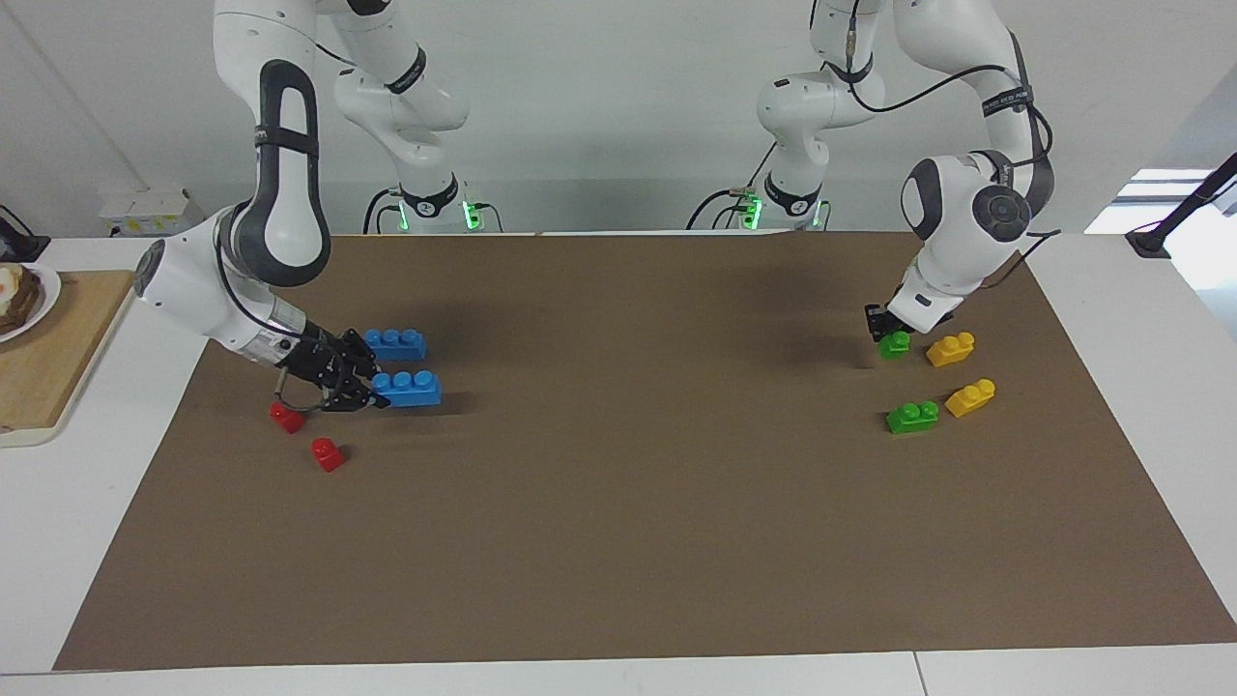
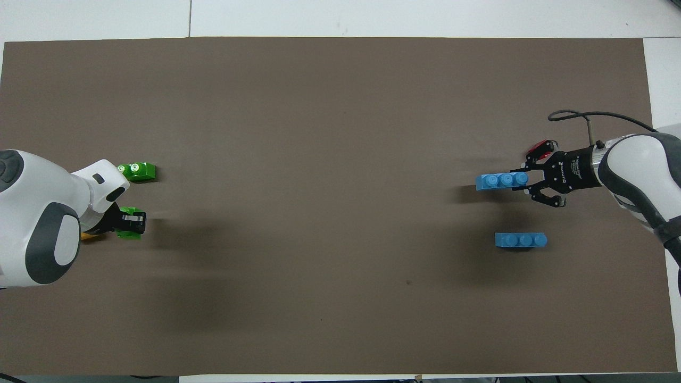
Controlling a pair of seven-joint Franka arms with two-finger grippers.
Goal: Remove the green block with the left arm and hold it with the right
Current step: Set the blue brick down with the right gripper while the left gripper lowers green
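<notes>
Two green blocks are at the left arm's end of the brown mat. My left gripper [image 1: 887,329] holds the green block [image 1: 896,346] nearer to the robots and partly covers it; from overhead the gripper [image 2: 133,222] lies across that block [image 2: 129,234]. The second green block [image 1: 912,417] [image 2: 137,171] lies free, farther from the robots. My right gripper [image 1: 359,387] [image 2: 532,186] is low at the right arm's end, its jaws closed on the end of a blue three-stud brick [image 1: 411,389] [image 2: 500,182].
A second blue brick [image 1: 396,343] [image 2: 520,240] lies nearer to the robots. Two yellow bricks [image 1: 951,349] [image 1: 971,397] sit beside the green blocks. Two red blocks [image 1: 286,417] [image 1: 328,453] lie by my right gripper. A wooden board [image 1: 48,358] with a plate is off the mat.
</notes>
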